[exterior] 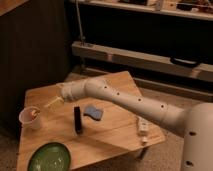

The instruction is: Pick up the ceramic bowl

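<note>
1. The wooden worktop stands low in front of a dark wall, with a long pale rail running behind it.
2. The ceramic bowl sits at the near left corner of the worktop. It is round, shallow and glossy green, upright and close to the front edge.
3. Nothing touches the bowl; it lies well apart from the arm.
4. The robot's white arm, dotted with small dark holes, reaches in from the right and stretches across the worktop toward the left side.
5. The gripper hangs at the far left of that reach, above the worktop and just beside a small white cup. It points down and left toward the cup's rim.
6. From where I stand I cannot tell whether the gripper is apart or together, nor whether it actually touches the cup.
7. The cup stands upright near the left edge, farther back than the bowl, with something pale orange showing inside it.
8. A slim black object lies near the middle of the worktop, lengthwise front to back.
9. Just to its right rests a flat blue piece — it looks like a sponge or cloth.
10. A narrow white object lies at the right edge of the worktop, below the arm.
</note>
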{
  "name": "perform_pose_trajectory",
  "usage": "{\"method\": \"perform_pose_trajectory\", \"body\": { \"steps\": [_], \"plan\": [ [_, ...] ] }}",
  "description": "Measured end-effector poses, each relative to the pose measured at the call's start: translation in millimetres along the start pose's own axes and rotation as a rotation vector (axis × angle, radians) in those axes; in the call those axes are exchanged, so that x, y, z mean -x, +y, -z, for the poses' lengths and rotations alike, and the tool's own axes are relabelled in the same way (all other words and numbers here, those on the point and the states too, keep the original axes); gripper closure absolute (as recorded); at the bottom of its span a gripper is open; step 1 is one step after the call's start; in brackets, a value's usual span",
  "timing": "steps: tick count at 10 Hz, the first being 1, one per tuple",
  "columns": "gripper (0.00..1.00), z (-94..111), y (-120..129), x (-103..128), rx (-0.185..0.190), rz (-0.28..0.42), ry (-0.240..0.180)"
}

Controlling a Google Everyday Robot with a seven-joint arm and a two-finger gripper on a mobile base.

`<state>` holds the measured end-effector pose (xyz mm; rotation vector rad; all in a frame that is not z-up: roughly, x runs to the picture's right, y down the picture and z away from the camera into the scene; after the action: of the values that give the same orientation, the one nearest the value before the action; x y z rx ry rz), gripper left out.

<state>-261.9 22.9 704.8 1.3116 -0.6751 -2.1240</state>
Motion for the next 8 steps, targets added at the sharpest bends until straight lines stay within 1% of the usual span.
{"method": "perform_pose_trajectory", "body": {
  "steps": [5,7,8],
  "plan": [
    [0.20,0.0,0.0,-0.1,0.000,0.000,0.000],
    [0.20,0.8,-0.3,-0.3,0.007,0.016,-0.015],
    [0.20,5.2,-3.2,0.7,0.016,0.080,-0.079]
  ]
}}
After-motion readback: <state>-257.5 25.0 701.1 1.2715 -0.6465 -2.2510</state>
